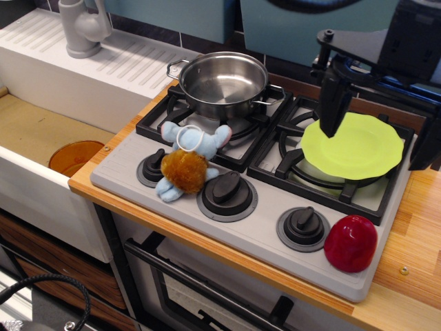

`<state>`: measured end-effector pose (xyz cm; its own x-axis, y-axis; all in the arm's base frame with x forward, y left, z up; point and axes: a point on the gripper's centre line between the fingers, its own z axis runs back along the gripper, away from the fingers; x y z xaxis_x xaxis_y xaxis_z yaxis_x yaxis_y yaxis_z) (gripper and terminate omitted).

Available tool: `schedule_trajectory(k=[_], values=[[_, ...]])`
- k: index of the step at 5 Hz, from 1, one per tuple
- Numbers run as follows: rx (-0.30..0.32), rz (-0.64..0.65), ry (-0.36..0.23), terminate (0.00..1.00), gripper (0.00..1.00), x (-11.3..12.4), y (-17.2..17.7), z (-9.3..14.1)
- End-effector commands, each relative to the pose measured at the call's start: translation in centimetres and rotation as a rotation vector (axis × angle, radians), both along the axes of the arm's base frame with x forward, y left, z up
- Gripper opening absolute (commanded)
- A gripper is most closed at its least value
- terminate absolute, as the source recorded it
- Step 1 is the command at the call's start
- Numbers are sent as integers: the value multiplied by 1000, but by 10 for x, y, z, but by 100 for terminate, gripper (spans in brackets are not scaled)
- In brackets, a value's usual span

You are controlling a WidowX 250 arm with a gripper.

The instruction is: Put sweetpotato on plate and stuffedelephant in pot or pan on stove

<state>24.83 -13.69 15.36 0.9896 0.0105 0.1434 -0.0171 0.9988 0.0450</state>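
Sweetpotato [351, 243]: glossy dark-red dome, stove's [138, 165] front right corner. Stuffedelephant [187, 158]: blue limbs, orange-brown body, between knobs. Plate [365, 148]: lime-green, right burner. Pot [222, 84]: steel, empty. Gripper [333, 110]: over plate, jaws' state unclear.

Stuffedelephant [187, 162] before pot [223, 84], plate [353, 145] right.

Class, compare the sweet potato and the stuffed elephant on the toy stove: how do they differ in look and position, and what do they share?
The sweetpotato is glossy, smooth and dark red; the stuffedelephant is fuzzy, with a light-blue head and an orange-brown body. The sweetpotato sits at the stove's front right corner, while the stuffedelephant lies between the two left knobs. The stuffedelephant wears a white ring; the sweetpotato is plain. Both rest on the stove, neither yet moved.
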Motion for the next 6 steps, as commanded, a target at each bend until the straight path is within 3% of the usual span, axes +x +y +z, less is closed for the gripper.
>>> schedule_trajectory(k=[1, 3, 6], values=[[0, 0, 0, 0, 100, 0, 0, 0], [-4, -16, -66, 0, 100, 5, -9, -37], [12, 19, -91, 0, 100, -1, -19, -61]])
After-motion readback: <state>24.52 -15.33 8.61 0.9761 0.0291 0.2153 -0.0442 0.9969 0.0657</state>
